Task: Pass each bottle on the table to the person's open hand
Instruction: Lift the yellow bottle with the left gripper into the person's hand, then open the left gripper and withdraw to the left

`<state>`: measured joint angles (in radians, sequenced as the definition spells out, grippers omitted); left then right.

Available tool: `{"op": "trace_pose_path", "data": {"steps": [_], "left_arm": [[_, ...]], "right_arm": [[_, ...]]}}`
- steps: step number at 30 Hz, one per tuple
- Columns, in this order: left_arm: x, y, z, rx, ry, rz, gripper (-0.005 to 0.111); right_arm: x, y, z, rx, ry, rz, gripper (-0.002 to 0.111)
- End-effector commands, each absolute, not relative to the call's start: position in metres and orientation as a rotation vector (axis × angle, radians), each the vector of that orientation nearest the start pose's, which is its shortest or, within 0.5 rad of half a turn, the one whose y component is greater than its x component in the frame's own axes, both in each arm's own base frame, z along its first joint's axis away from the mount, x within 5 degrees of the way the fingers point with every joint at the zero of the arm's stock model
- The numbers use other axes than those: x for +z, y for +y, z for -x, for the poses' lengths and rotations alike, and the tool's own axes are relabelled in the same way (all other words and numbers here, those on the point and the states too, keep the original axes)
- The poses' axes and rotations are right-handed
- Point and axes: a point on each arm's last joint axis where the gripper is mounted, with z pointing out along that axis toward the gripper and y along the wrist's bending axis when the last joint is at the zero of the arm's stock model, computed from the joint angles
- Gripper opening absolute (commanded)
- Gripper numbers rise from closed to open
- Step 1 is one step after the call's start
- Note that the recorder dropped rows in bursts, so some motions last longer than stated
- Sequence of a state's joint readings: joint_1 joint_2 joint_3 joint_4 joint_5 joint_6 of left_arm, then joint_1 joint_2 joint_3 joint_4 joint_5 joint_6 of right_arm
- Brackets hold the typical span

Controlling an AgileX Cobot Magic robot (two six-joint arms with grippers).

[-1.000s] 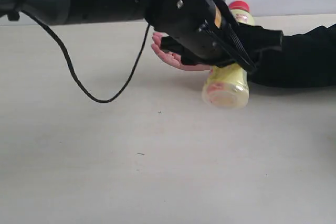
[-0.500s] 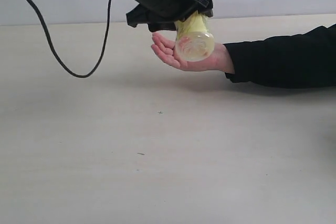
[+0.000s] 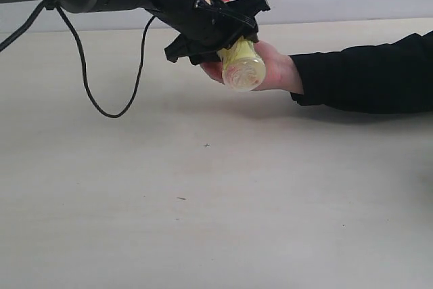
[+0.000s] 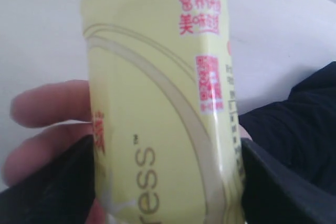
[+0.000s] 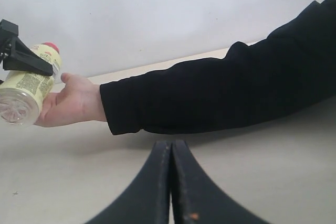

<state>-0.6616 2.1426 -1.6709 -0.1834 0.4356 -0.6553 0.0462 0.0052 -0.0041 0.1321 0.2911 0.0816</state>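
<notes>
Big beige desk (image 3: 203, 201), person's open hand (image 3: 276, 72) cupped right under the left pincer (image 3: 218, 32), which is clamped on the yellow red-capped bottle (image 3: 241, 69) lying against that palm, while the right pincer (image 5: 170, 182) is closed on nothing.

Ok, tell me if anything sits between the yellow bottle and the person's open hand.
Nothing visible does. The yellow bottle, clamped in the left gripper, lies right against the person's hand.

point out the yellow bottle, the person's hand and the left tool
yellow bottle (image 3: 241, 72): exterior view, clear base
person's hand (image 5: 73, 103): right wrist view, below the thumb
left tool (image 4: 167, 148): left wrist view, midway between fingertips
</notes>
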Motion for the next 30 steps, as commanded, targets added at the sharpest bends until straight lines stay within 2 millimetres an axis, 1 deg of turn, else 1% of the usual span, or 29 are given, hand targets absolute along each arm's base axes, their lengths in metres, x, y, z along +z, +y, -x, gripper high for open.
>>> {"op": "trace_pose_path", "data": {"steps": [1, 3, 4, 6, 8, 12, 14, 16, 18, 22, 27, 30], "left_arm": [[0.1978, -0.3071, -0.3851, -0.759, 2.497, 0.121, 0.0], [0.1978, -0.3071, -0.3851, -0.759, 2.497, 0.121, 0.002], [0.1978, -0.3071, -0.3851, -0.759, 2.497, 0.121, 0.006], [0.1986, -0.3074, -0.3858, -0.764, 2.487, 0.122, 0.018], [0.1992, -0.3077, -0.3864, -0.769, 2.477, 0.123, 0.035], [0.2004, -0.3081, -0.3875, -0.779, 2.458, 0.125, 0.065], [0.2006, -0.3082, -0.3877, -0.78, 2.455, 0.125, 0.076], [0.2006, -0.3082, -0.3877, -0.779, 2.455, 0.123, 0.082], [0.2006, -0.3082, -0.3877, -0.777, 2.454, 0.117, 0.084], [0.2003, -0.3081, -0.3875, -0.757, 2.452, 0.063, 0.084], [0.1999, -0.308, -0.3871, -0.747, 2.456, 0.042, 0.084], [0.2039, -0.3069, -0.3851, -0.733, 2.463, 0.007, 0.084]], "right_arm": [[0.1876, 0.0059, -0.0545, 0.216, 1.767, -0.115, 0.0], [0.1876, 0.0059, -0.0545, 0.216, 1.767, -0.115, 0.0], [0.1876, 0.0059, -0.0545, 0.216, 1.767, -0.115, 0.0], [0.1876, 0.0059, -0.0545, 0.216, 1.767, -0.115, 0.0], [0.1876, 0.0059, -0.0545, 0.216, 1.767, -0.115, 0.0], [0.1876, 0.0059, -0.0545, 0.216, 1.767, -0.115, 0.0], [0.1876, 0.0059, -0.0545, 0.216, 1.767, -0.115, 0.0], [0.1876, 0.0059, -0.0545, 0.216, 1.767, -0.115, 0.0], [0.1876, 0.0059, -0.0545, 0.216, 1.767, -0.115, 0.0], [0.1876, 0.0059, -0.0545, 0.216, 1.767, -0.115, 0.0], [0.1876, 0.0059, -0.0545, 0.216, 1.767, -0.115, 0.0], [0.1876, 0.0059, -0.0545, 0.216, 1.767, -0.115, 0.0]]}}
